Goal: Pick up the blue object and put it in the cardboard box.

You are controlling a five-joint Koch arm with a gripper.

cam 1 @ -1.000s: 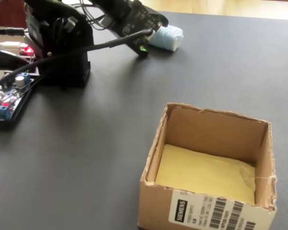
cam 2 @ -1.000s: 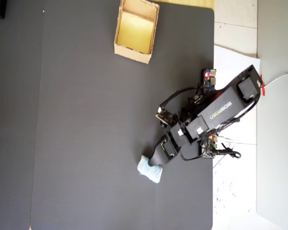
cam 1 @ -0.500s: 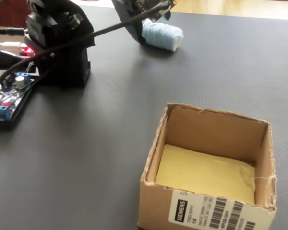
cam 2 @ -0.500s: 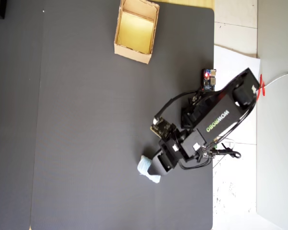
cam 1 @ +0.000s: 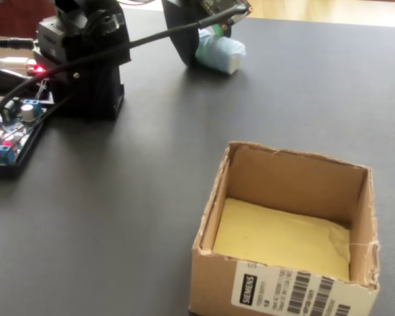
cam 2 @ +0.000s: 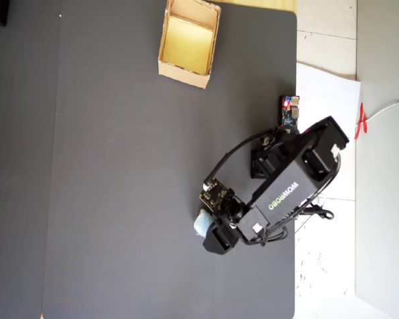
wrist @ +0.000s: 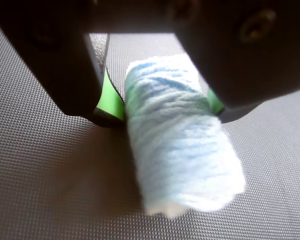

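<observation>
The blue object (wrist: 180, 145) is a pale blue ribbed roll lying on the dark mat, between the two green-padded jaws of my gripper (wrist: 162, 107). Both pads press against its sides, so the gripper is shut on it. In the fixed view the blue object (cam 1: 220, 56) sits at the far middle of the mat under the gripper (cam 1: 207, 39). From overhead only a sliver of the blue object (cam 2: 199, 223) shows beside the gripper (cam 2: 209, 229). The cardboard box (cam 1: 283, 178) stands open at the near right, and overhead the cardboard box (cam 2: 183, 74) is at the top, far from the gripper.
The arm's black base (cam 1: 85, 66) stands at the far left of the fixed view, with circuit boards and cables (cam 1: 13, 131) beside it. Overhead, a small blue board with a red light (cam 2: 290, 109) lies at the mat's right edge, by white flooring (cam 2: 326, 86).
The arm has swung over the blue object and the jaws now flank it. The roll has shifted slightly and turned on the mat. The box has not moved.
</observation>
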